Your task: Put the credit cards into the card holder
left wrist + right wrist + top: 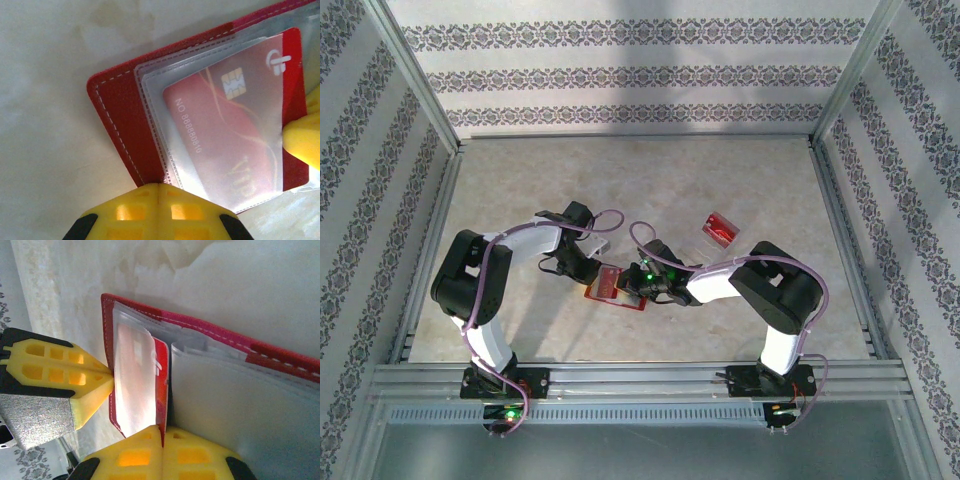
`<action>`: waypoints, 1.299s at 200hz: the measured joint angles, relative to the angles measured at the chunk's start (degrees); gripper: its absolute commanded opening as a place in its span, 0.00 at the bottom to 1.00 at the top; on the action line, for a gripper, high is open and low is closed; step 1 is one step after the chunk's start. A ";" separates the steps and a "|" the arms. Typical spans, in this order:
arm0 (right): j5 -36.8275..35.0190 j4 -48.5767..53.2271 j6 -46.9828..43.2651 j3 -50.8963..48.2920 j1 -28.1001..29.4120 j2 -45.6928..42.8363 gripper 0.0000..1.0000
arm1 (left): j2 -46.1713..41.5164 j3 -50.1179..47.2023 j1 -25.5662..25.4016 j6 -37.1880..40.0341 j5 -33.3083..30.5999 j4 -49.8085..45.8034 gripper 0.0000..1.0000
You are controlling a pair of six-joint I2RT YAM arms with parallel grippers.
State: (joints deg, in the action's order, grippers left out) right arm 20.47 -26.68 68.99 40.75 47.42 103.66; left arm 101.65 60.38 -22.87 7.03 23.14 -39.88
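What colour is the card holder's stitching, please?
White stitching on the card holder; clearest in left wrist view.

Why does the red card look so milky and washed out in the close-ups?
Left wrist view: the credit card lies under a clear sleeve that scatters light, hazing it. Right wrist view: that sleeve glares nearly white. Top external view: even light, card holder tiny.

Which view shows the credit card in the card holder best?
Left wrist: the credit card faces the camera, chip and number readable. Right wrist shows it at a steep angle; from the top it is too small.
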 measured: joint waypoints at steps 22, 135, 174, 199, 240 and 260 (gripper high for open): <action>-0.55 -0.79 0.92 -0.02 0.11 0.02 0.00 | 0.00 0.02 -0.42 -0.90 1.16 0.04 0.00; -3.30 -3.41 3.21 -0.79 1.55 0.37 0.05 | -0.68 0.44 -1.18 -1.70 2.89 -0.02 0.00; -3.32 -2.51 2.78 -0.59 1.60 0.39 0.14 | -0.87 2.99 -0.72 -1.49 0.13 -0.55 0.00; -3.37 -2.03 2.64 -0.57 1.60 0.22 0.16 | -0.85 2.99 -0.24 -1.53 -0.94 -0.61 0.00; -3.72 0.24 1.90 -0.42 1.60 -0.79 0.19 | -0.66 2.99 -0.26 -2.58 0.57 -0.63 0.00; -3.87 0.85 1.55 -0.42 1.60 -1.22 0.21 | 0.04 2.97 -0.26 -2.56 0.17 -0.63 0.00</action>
State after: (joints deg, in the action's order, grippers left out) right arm 16.60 -25.82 70.54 40.34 49.01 102.43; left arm 101.69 63.35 -23.14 4.47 23.31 -40.51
